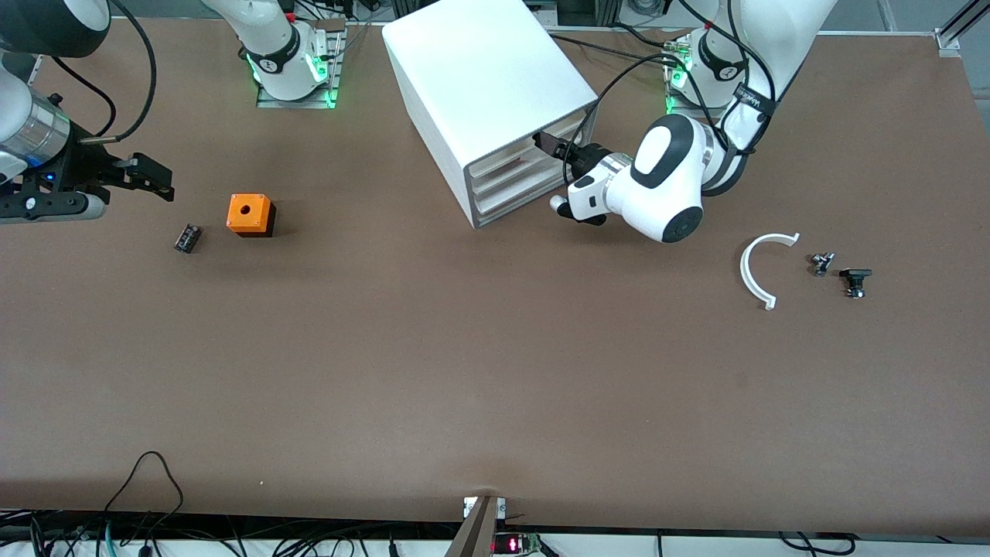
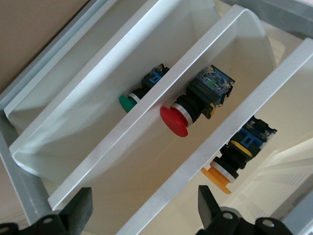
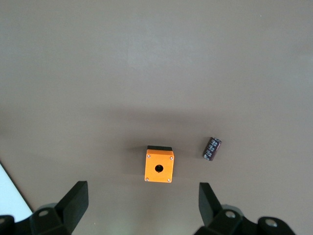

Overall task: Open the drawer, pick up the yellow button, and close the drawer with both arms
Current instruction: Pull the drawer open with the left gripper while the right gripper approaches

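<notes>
The white cabinet (image 1: 479, 70) stands between the arms' bases, its three drawers facing the left arm's end. In the left wrist view the uppermost drawer (image 2: 234, 127) holds the orange-yellow-capped button (image 2: 215, 176), partly hidden by that drawer's front rim. The two lower drawers hold a red button (image 2: 174, 120) and a green one (image 2: 128, 103). My left gripper (image 1: 547, 145) is at the front of the uppermost drawer (image 1: 518, 158); it shows open in its wrist view (image 2: 145, 210), straddling the rim. My right gripper (image 1: 158, 179) waits open and empty over the table at the right arm's end (image 3: 144, 208).
An orange cube with a hole (image 1: 250, 214) and a small black part (image 1: 187, 237) lie near the right gripper; both also show in the right wrist view, the cube (image 3: 159, 164) and the part (image 3: 212, 148). A white arc piece (image 1: 762, 267) and two small dark parts (image 1: 822, 264) (image 1: 855, 281) lie toward the left arm's end.
</notes>
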